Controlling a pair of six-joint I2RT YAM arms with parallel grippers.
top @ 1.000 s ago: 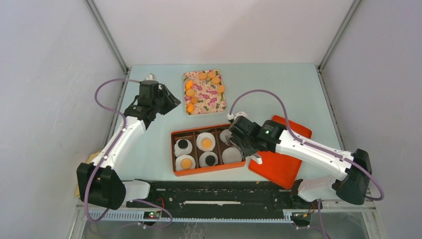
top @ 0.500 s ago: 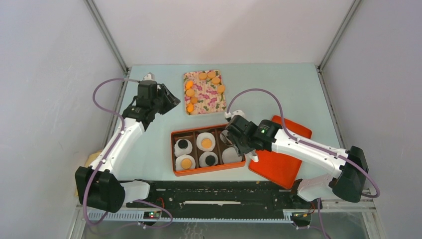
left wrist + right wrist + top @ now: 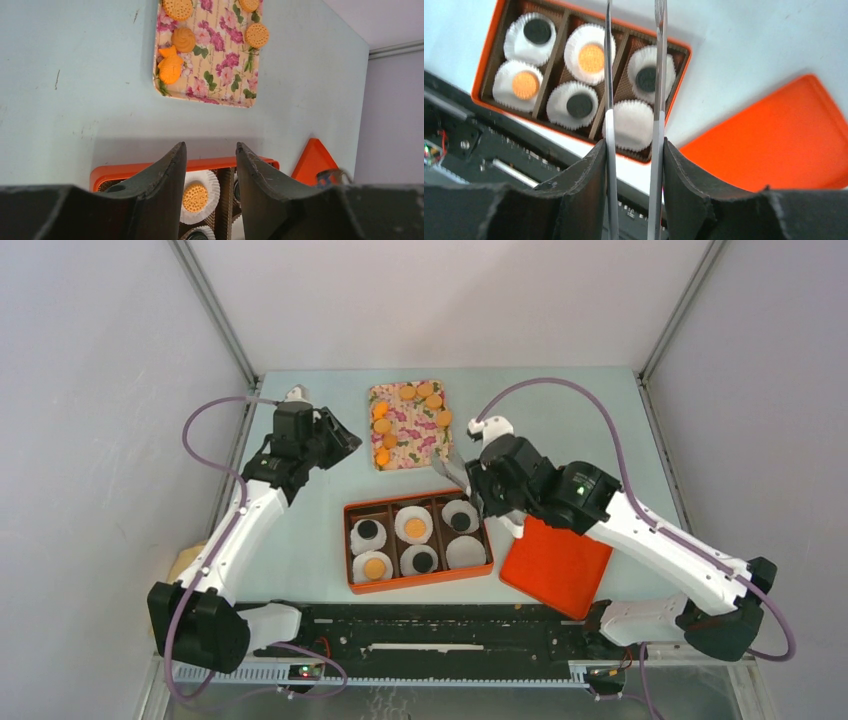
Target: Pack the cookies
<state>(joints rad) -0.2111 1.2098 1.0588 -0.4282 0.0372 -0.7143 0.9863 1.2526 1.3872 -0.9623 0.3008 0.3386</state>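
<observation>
Right gripper [image 3: 633, 150] clamps metal tongs [image 3: 608, 75] by the far right corner of the orange box [image 3: 420, 582], where five cookies [image 3: 415, 528] sit in white cups [image 3: 465, 551]. More lie on the floral tray [image 3: 412, 440]. Left gripper [image 3: 209, 149] hangs open, empty, over the counter [image 3: 580, 420].

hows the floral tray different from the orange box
The floral tray has a pink flower print; the orange box is plain orange. The tray is undivided; the box has three compartments lined with white paper cups. The tray carries only orange cookies, lying loose; the box holds orange ones and black cookies, each in a cup. Both sit on the table and hold cookies.
</observation>
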